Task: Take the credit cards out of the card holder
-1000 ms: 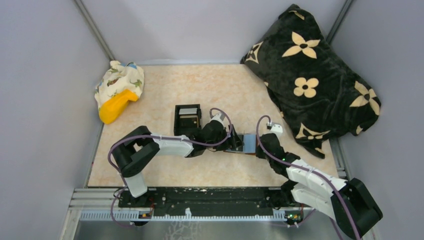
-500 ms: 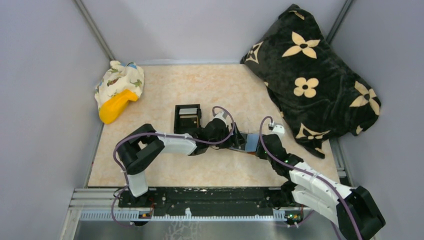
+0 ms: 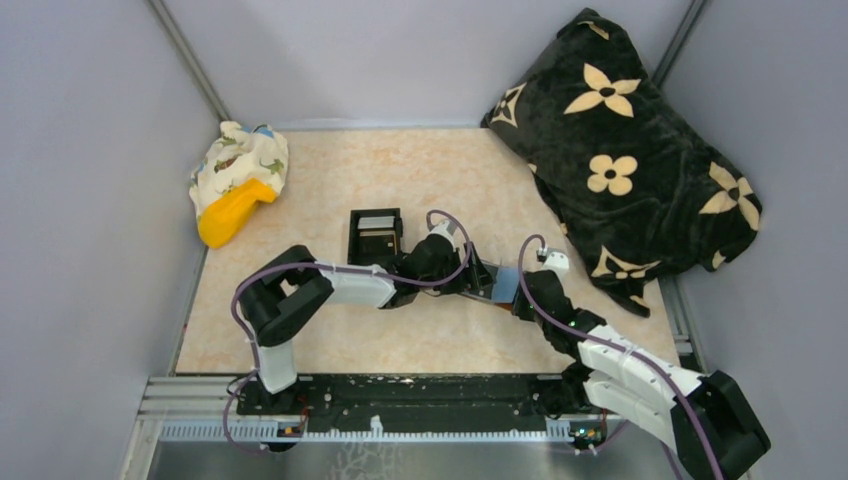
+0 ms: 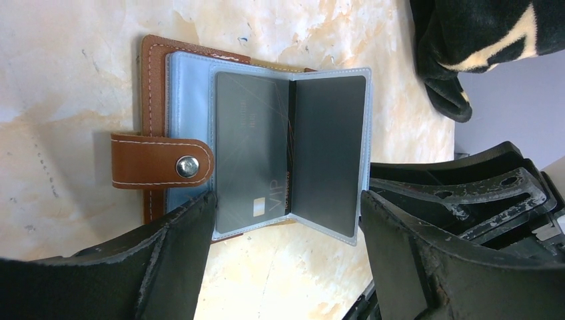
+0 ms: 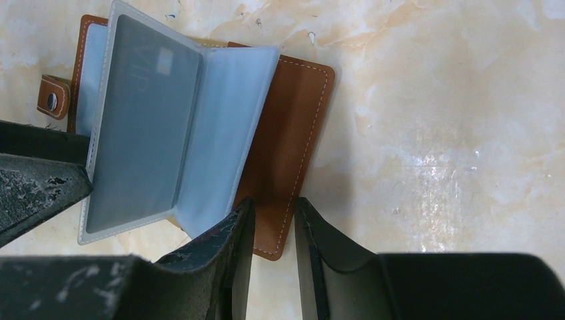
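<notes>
**One card exposed, none drawn out yet**

The card holder (image 4: 193, 93) is laid open on the worktop (image 4: 66, 67), right of centre between the two wrists. Its brown tab (image 4: 153, 162) is folded over the blue-grey inner leaves. Two clear leaves are fanned apart like a book above the leather cover (image 5: 293, 133). A grey card (image 4: 250, 147) marked VIP is seen inside one of them, and the facing leaf (image 4: 330, 153) looks empty, though this cannot be settled.

A second ago the right fingers (image 5: 226, 247) were shut beside the holder. They have since been parted to a narrow gap and are held over the near edge of the cover, with nothing seen gripped between them. Over the same second the left arm has been shifted a little towards the holder. The left fingers (image 4: 173, 253) are spread wide either side of its near end, with nothing held.

The opening-up step is judged to be finished, since the card is now within reach. A pinch on its free edge is likely called for next, and the thin sleeve may be lifted along with it.

A small black box (image 3: 375, 237) is set just behind the left wrist, and a black flowered blanket (image 3: 640, 150) is heaped at the back on the right.
</notes>
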Controlling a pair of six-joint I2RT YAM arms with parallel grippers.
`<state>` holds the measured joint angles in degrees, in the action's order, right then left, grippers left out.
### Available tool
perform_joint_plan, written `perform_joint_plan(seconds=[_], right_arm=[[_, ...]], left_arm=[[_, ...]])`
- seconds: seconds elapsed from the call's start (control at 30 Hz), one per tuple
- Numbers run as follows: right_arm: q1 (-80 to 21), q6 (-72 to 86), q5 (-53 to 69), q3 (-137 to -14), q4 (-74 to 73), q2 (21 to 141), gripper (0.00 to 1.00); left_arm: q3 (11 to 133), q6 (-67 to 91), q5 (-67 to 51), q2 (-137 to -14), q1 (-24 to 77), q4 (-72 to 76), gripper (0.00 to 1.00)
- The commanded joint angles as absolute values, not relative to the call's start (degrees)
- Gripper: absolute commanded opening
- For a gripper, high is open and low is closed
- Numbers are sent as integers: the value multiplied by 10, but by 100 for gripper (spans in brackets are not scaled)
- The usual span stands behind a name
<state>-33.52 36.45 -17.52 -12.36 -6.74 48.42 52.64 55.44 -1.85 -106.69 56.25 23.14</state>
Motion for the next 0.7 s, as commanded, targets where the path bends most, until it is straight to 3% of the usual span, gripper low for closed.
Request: perform_joint_plan(seconds=[0.0, 0.2, 0.4, 0.67], right_arm=[[-339, 375, -123, -120, -14, 487, 29], [-338, 374, -122, -120, -13, 487, 29], [-338, 375, -123, -122, -23, 478, 29], [-339, 384, -185, -164, -159, 338, 29]], left_arm=[[525, 572, -77, -1094, 570, 266, 85], [495, 617, -131, -1100, 564, 363, 84], [492, 626, -136, -1113, 560, 361, 84], [478, 634, -139, -1122, 550, 364, 85]])
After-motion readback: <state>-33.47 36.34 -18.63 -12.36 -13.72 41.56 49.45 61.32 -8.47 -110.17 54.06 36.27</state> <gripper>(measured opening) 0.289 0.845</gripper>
